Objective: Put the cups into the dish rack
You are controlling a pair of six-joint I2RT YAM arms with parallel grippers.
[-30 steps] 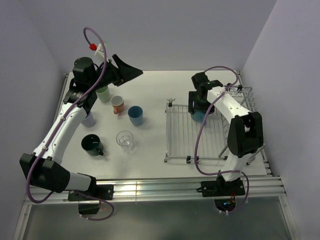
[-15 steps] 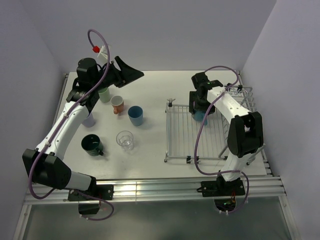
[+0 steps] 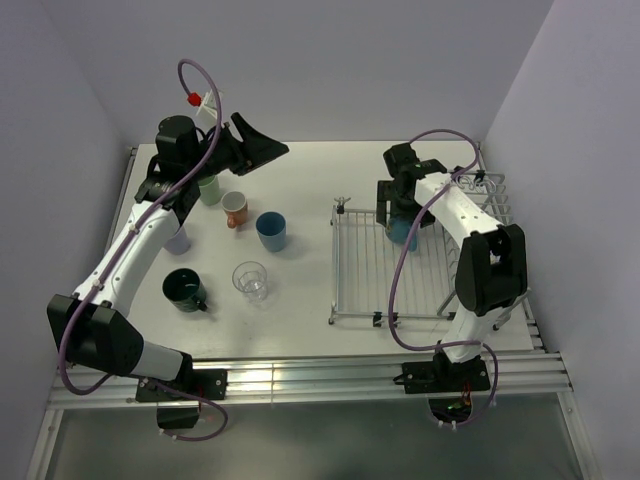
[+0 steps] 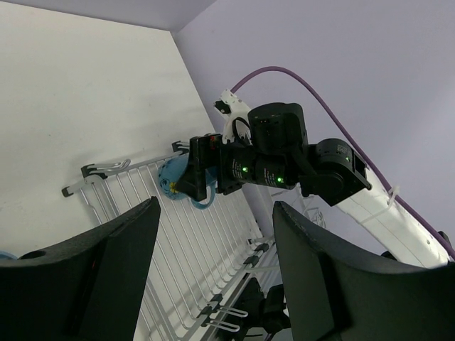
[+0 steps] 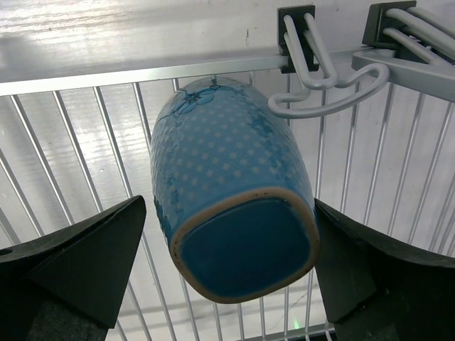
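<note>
**Blue cup (image 5: 227, 185) in the dish rack (image 3: 370, 275)**

The blue cup sits on the bars at the far end of the dish rack. Its bottom faces the right end effector (image 5: 229, 213). The fingers are apart, one on each side of the cup. The left end effector (image 4: 213, 213) is wide apart and holds nothing, high over the counter (image 3: 320, 180).

No readable text, labels, brands or numbers in any view. Blue cup (image 5: 234, 177) has only a dot-and-flower pattern. Green LEDs (image 4: 243, 170) on the right arm (image 4: 334, 167) are plain lights, no markings.
</note>
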